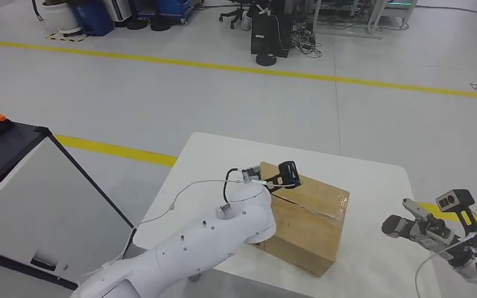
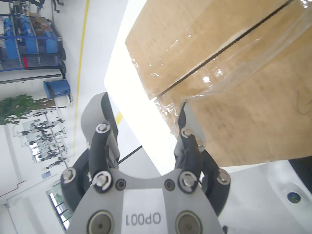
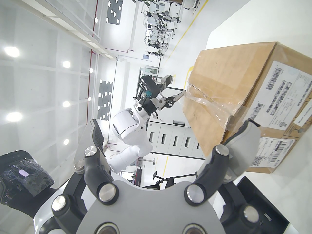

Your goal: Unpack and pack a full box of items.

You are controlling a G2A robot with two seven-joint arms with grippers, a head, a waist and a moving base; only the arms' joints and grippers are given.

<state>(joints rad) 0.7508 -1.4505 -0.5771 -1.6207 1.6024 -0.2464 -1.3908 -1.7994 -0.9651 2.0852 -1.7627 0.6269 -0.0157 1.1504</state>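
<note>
A closed cardboard box [image 1: 307, 217] sits in the middle of the white table [image 1: 216, 153], its top seam sealed with clear tape [image 2: 246, 57]. My left gripper [image 2: 143, 113] is open at the end of that seam, on the box's far left edge. One fingertip [image 2: 185, 113] touches the loose, crinkled tape there; the other hangs off the box over the table. The same gripper [image 3: 173, 91] is seen at the box's edge from the right wrist. My right gripper [image 3: 170, 132] is open and empty, apart from the box [image 3: 226, 79] on its left side [image 1: 401, 217].
Shipping labels [image 3: 285, 93] cover the box's side that faces the right gripper. Bare table lies to the right of the box and behind it. A dark-framed cabinet [image 1: 30, 194] stands off the table's left side.
</note>
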